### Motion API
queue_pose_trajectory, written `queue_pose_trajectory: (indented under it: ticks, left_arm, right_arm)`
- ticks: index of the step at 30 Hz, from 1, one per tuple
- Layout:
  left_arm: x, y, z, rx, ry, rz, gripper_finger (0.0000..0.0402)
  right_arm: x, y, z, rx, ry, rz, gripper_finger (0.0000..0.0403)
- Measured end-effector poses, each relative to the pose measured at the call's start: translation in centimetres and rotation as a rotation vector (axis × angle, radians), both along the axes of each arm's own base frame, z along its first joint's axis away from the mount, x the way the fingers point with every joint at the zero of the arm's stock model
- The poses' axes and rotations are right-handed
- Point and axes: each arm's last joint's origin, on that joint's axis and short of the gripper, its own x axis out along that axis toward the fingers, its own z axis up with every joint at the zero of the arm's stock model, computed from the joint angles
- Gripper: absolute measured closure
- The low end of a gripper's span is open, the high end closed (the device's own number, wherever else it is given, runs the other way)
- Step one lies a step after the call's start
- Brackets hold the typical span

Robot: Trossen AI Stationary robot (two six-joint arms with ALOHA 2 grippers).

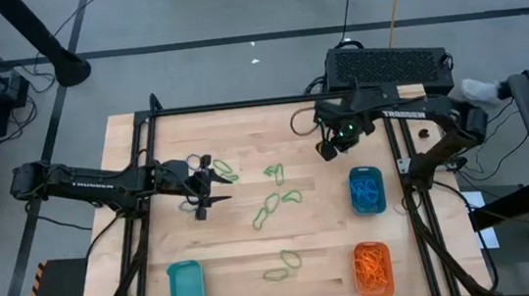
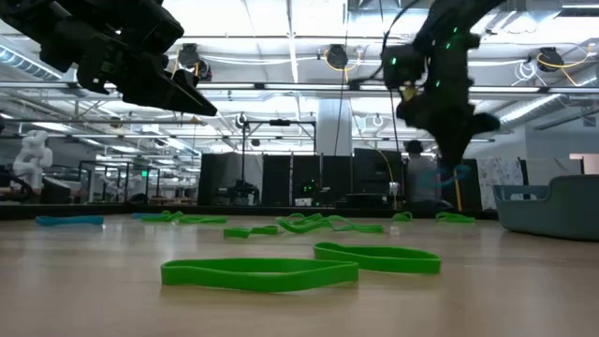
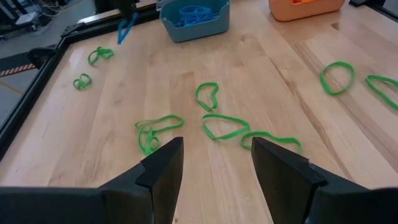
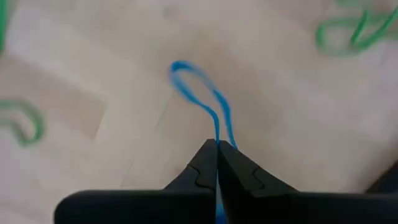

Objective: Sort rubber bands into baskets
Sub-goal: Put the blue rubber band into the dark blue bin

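Across the wooden surface (image 1: pixel 256 257), three baskets sitting along the near and right edges, left tool (image 1: pixel 211 180) hanging open over green bands (image 1: pixel 270 204), right tool (image 4: pixel 217 148) pinching shut on a blue band (image 4: pixel 198 93), lifted near the blue-filled basket (image 1: pixel 366 189)

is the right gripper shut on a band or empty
Shut on a blue rubber band: the right gripper fingers pinch its end, the loop dangling free.
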Motion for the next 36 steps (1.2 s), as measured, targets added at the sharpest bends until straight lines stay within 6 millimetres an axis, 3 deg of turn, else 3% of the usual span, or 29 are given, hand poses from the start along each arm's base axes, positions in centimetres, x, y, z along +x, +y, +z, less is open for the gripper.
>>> queue_pose_trajectory:
  ticks: [5, 10, 18, 24, 32, 36]
  left_arm:
    - [0.0, 0.0, 0.0, -0.015, 0.002, 0.006, 0.0203]
    - [0.0, -0.1, 0.0, -0.038, 0.006, 0.014, 0.0203]
    - [0.0, -0.6, 0.0, -0.049, 0.007, -0.007, 0.0203]
    - [0.0, -0.7, 0.0, -0.049, 0.008, -0.016, 0.0203]
    - [0.0, -0.7, 0.0, -0.049, 0.007, -0.016, 0.0203]
    - [0.0, -0.7, 0.0, -0.049, 0.007, -0.016, 0.0203]
  right_arm:
    - [-0.2, 3.9, 1.4, 0.015, 0.024, 0.007, 0.0403]
    - [0.1, 7.2, 1.5, 0.024, 0.067, 0.029, 0.0403]
    - [-0.2, 11.0, 1.4, 0.012, 0.150, 0.084, 0.0403]
    - [-1.4, 12.3, 0.9, -0.066, 0.261, 0.100, 0.0402]
    - [-3.2, 12.3, -2.4, -0.068, 0.378, 0.111, 0.0403]
    - [-3.7, 12.2, -3.0, -0.065, 0.405, 0.106, 0.0391]
